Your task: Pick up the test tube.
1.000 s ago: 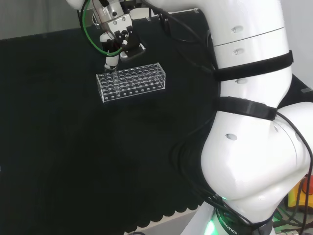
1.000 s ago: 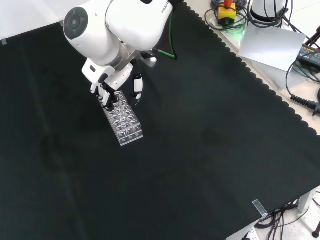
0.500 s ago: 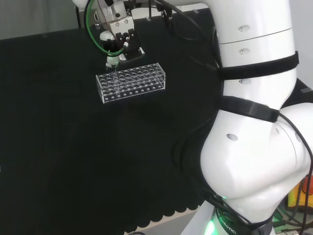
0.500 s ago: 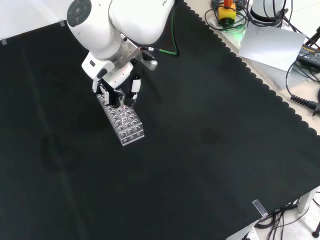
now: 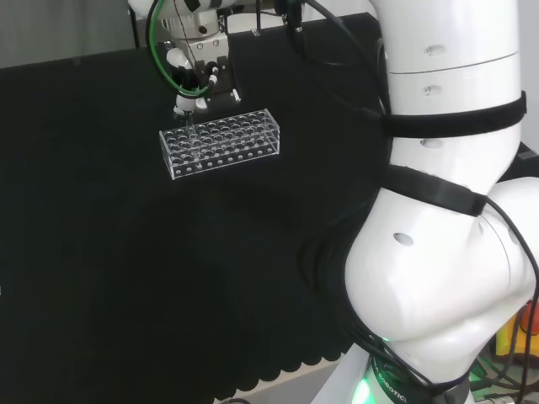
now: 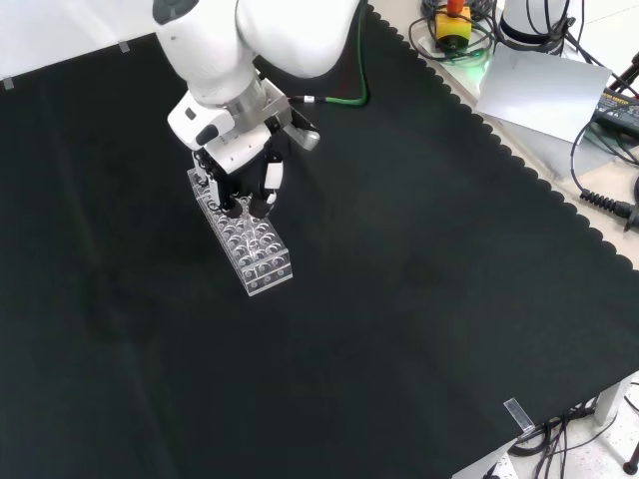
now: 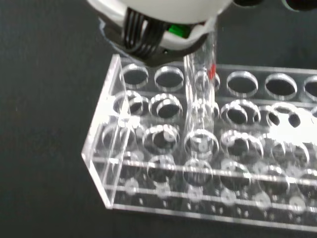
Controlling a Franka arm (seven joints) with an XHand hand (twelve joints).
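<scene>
the hand [image 6: 243, 176] hung over the far-left end of the clear rack [image 5: 221, 142] in the head view, its dark fingers [image 6: 268, 183] curled down and pinching the top of the test tube [image 7: 200, 104], which the wrist view showed standing upright with its rounded bottom still below a hole in the rack's upper plate. the tube had not yet cleared the hole. the likeliest trouble, as i judged it, was the tube's lower end catching the rim of its hole if the hand drifted sideways while lifting; that could tip the tube in the pinch or drag the light rack along the black cloth [image 6: 419, 299]. a smooth glass-like wall held only near its top might also slip down between the fingers. the rack looked like clear acrylic, a long box of stacked plates drilled with rows of round holes, its edges bright and sharp against the cloth. the tube was a thin, clear cylinder carrying a small red mark near its upper part. the cloth was matte and dark, with a scalloped edge at the bench's border, and would give little grip to a sliding rack.
</scene>
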